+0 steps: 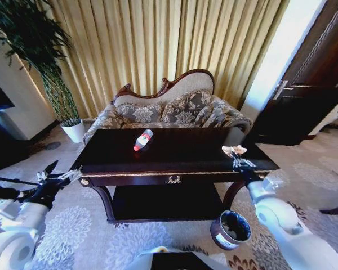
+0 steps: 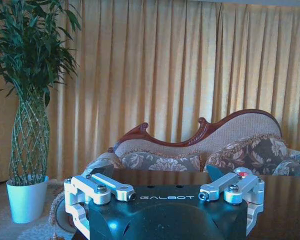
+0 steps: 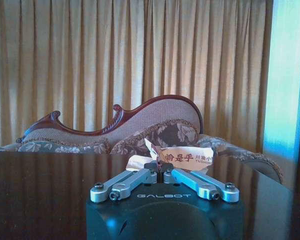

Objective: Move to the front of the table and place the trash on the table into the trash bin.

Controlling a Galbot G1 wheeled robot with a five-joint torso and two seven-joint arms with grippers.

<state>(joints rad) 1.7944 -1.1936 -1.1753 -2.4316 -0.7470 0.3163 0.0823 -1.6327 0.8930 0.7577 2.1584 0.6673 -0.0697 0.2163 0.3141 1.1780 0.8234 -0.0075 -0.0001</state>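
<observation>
The dark glossy table stands in front of me. A small plastic bottle with a red label and red cap lies on its top, left of centre. At the table's right front corner my right gripper is shut on a crumpled white and pinkish paper wad; the right wrist view shows the fingers closed together at the printed wad. My left gripper hangs open beside the table's left end, fingers spread wide. The round dark trash bin stands on the carpet below my right arm.
An ornate sofa sits behind the table against gold curtains. A tall plant in a white pot stands at the back left, and a dark door is at the right. Patterned carpet surrounds the table.
</observation>
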